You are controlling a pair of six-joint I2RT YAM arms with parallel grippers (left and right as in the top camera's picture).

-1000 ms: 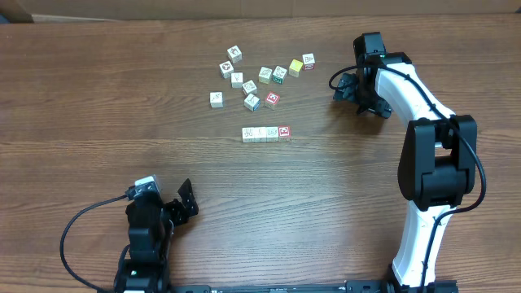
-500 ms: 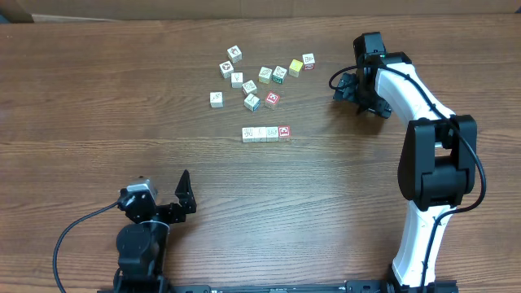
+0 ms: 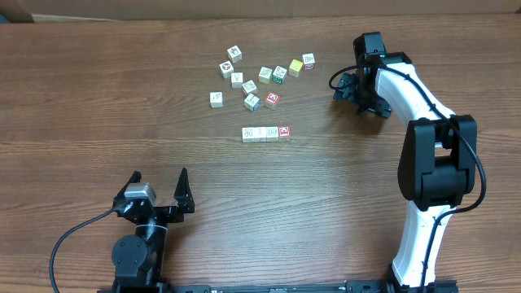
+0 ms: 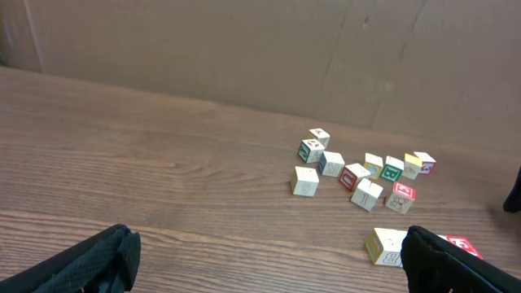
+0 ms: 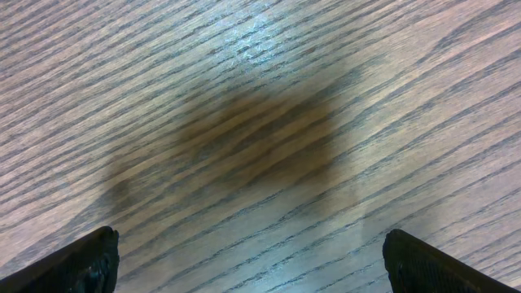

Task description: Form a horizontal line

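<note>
Left claw (image 3: pixel 159 179), black two-finger, sits close to the brown wooden table's (image 3: pixel 73 106) front edge, left of centre. Its jaws are spread wide and grasp nothing, and its wrist view shows loose cubes and part of the row beyond them.

Beyond it, around mid-table, lies the horizontal line (image 3: pixel 266 133). It is four tiny touching picture cubes, three with pale cream tops and a red-faced one at the end toward the right edge. The row looks straight and parallel to the front edge. It is well apart from the left claw, ahead and off to its right. In the left wrist view only its cream end and a sliver of red show past the jaw.

Further, toward the far edge, are the loose scattered picture cubes (image 3: pixel 256 77), about ten, unaligned.

Right claw (image 3: pixel 356 91), black on a white arm (image 3: pixel 431 163), is right of that scatter. It is also fully released and empty over bare wood, well apart from the row.

My read: the line looks built and both claws are off it. If another cube is wanted, I'd pick the loose one nearest the row and seat it against an end without nudging the four.
</note>
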